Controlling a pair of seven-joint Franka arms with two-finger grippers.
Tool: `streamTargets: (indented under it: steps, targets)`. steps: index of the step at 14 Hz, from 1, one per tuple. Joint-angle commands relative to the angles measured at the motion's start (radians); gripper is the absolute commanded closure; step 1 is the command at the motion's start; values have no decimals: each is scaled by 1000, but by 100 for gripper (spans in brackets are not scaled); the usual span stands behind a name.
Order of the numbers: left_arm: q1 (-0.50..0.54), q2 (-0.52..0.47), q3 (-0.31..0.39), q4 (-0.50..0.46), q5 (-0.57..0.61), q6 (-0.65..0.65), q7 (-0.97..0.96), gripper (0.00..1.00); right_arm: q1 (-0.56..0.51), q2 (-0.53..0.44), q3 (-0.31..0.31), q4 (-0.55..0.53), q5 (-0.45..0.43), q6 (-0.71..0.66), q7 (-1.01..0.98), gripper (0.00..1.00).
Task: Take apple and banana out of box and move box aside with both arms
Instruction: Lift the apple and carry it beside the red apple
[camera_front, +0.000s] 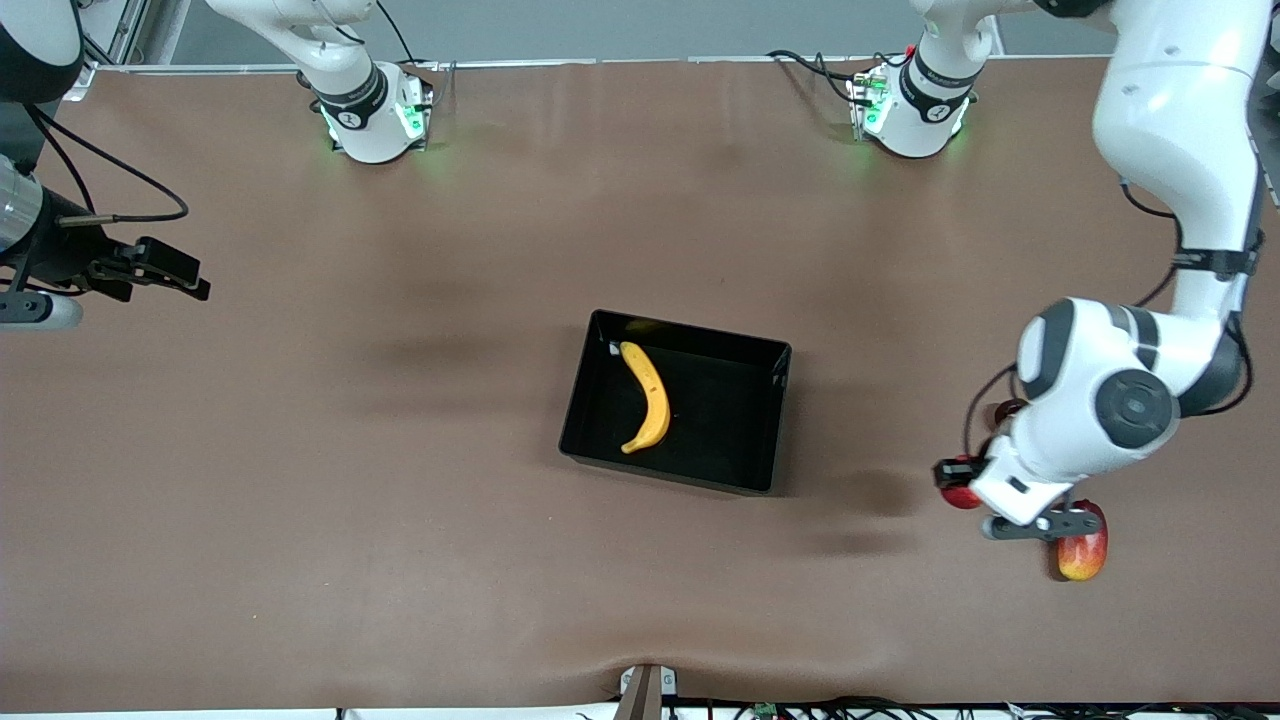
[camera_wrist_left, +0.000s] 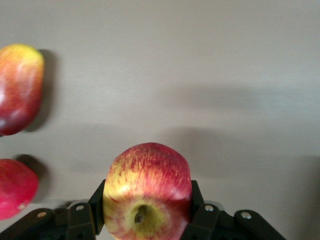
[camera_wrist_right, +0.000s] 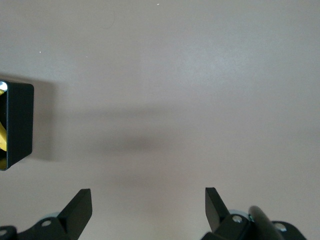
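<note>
The black box (camera_front: 770, 415) sits mid-table with the yellow banana (camera_front: 648, 395) lying inside it. Its corner (camera_wrist_right: 17, 125) also shows in the right wrist view. My left gripper (camera_wrist_left: 147, 205) is shut on the red-and-yellow apple (camera_wrist_left: 147, 192), one finger on each side. It holds the apple well above the table at the left arm's end, where a red part of the apple (camera_front: 962, 496) shows under the hand. My right gripper (camera_front: 170, 272) hangs open over bare table at the right arm's end, with nothing between its fingers (camera_wrist_right: 80, 205).
A red-yellow mango (camera_front: 1083, 545) lies close by the left hand, nearer the front camera; it shows too as the mango (camera_wrist_left: 17, 90) in the left wrist view. A small dark red fruit (camera_front: 1003, 410) lies under the left arm.
</note>
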Motion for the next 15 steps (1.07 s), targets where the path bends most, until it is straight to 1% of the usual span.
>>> streamTargets:
  steps: [1, 4, 6, 8, 9, 10, 11, 12, 15]
  targets:
    - [56, 34, -9, 5, 18, 50, 55, 100, -11, 6, 7, 14, 19, -2, -10, 0]
    - [75, 82, -6, 6, 68, 99, 62, 100, -11, 4, 7, 15, 19, -8, -10, 0]
    - [84, 126, -3, 9, 73, 116, 60, 100, -10, 4, 7, 14, 19, -4, -10, 0]
    - [90, 146, 2, 9, 76, 142, 62, 100, -11, 4, 7, 15, 19, -8, -10, 0]
    - [88, 150, 20, 11, 81, 143, 62, 95, -8, 4, 8, 15, 19, -8, -10, 0]
    - [85, 148, 34, 12, 81, 143, 62, 75, -7, 4, 8, 15, 19, -5, -10, 0]
    - [88, 145, 36, 12, 82, 143, 63, 33, -8, 4, 8, 14, 19, -4, -10, 0]
    - [88, 137, 34, 12, 82, 143, 63, 0, -8, 4, 8, 15, 19, -4, -10, 0]
    - [79, 90, 28, 22, 82, 140, 63, 0, -8, 3, 10, 15, 19, -5, -10, 0]
